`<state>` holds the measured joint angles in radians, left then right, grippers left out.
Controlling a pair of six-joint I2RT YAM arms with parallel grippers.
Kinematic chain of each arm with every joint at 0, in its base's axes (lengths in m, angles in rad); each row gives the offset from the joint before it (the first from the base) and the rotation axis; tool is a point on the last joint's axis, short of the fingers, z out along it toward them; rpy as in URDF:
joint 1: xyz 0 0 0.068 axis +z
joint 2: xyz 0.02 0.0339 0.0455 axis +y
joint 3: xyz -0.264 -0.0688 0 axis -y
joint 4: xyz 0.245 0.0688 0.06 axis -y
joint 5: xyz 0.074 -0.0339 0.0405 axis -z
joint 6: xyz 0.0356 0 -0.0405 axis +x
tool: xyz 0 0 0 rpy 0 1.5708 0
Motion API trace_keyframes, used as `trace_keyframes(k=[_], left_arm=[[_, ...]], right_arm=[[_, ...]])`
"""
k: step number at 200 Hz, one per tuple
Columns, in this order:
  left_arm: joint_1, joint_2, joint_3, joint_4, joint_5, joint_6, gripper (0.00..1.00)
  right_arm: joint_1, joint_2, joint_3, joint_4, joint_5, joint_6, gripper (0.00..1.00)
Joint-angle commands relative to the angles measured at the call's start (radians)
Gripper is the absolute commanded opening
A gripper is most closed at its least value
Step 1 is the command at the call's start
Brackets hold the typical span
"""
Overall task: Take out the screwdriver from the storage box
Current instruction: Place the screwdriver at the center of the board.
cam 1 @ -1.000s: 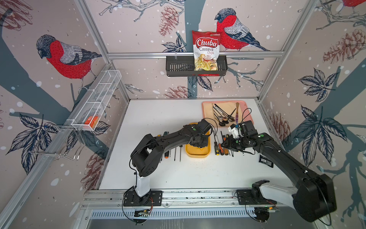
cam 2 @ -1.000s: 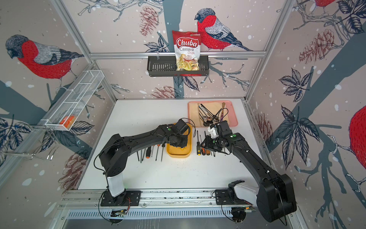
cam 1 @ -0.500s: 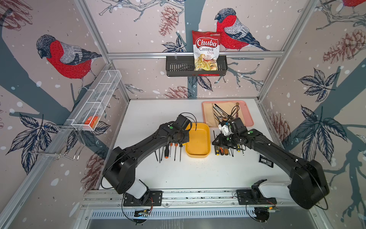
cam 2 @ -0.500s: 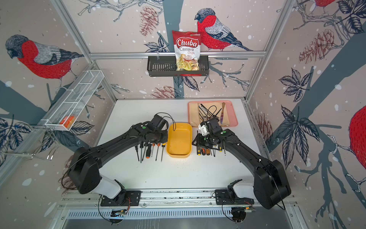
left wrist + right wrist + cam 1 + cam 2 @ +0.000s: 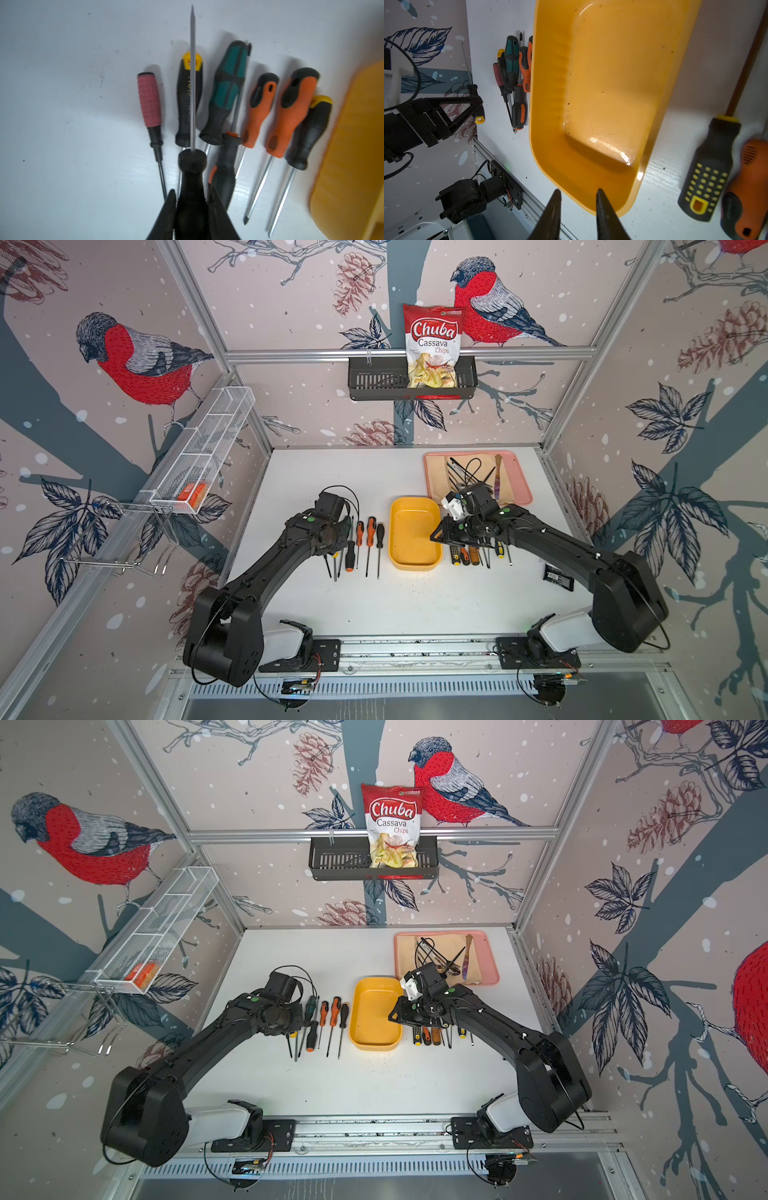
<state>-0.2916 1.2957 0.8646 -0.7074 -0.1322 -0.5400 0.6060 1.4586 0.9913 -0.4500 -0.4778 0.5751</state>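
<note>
Chuba Cassava Chips bag (image 5: 433, 344), storage box (image 5: 415, 531), gripped screwdriver (image 5: 192, 166)

storage box (image 5: 357, 155) blurred, cut off, tray utensils (image 5: 459, 473) indistinct

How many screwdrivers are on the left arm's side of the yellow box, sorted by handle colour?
Pink: 1
Green and black: 1
Orange and black: 3
Black with yellow cap, lying: 2
Held screwdriver, black with yellow cap, in the left gripper: 1
Total: 8
</note>
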Motion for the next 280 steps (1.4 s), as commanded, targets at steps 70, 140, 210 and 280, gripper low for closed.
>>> trace_keyframes(k=[70,140,210,280], left_arm=[[0.143,0.088,-0.090,0.074,-0.095,0.002,0.13],[0.146,0.167,-0.119,0.143,-0.027,-0.005,0.20],[0.146,0.143,-0.131,0.142,0.002,-0.011,0.31],[0.144,0.038,-0.087,0.074,0.035,-0.010,0.36]], right_arm=[[-0.001,-0.003,-0.011,0.031,0.011,0.002,0.30],[-0.023,-0.016,-0.012,0.008,0.008,-0.013,0.30],[-0.030,-0.028,-0.017,0.002,0.014,-0.013,0.31],[-0.053,-0.044,-0.006,-0.005,0.052,-0.006,0.35]])
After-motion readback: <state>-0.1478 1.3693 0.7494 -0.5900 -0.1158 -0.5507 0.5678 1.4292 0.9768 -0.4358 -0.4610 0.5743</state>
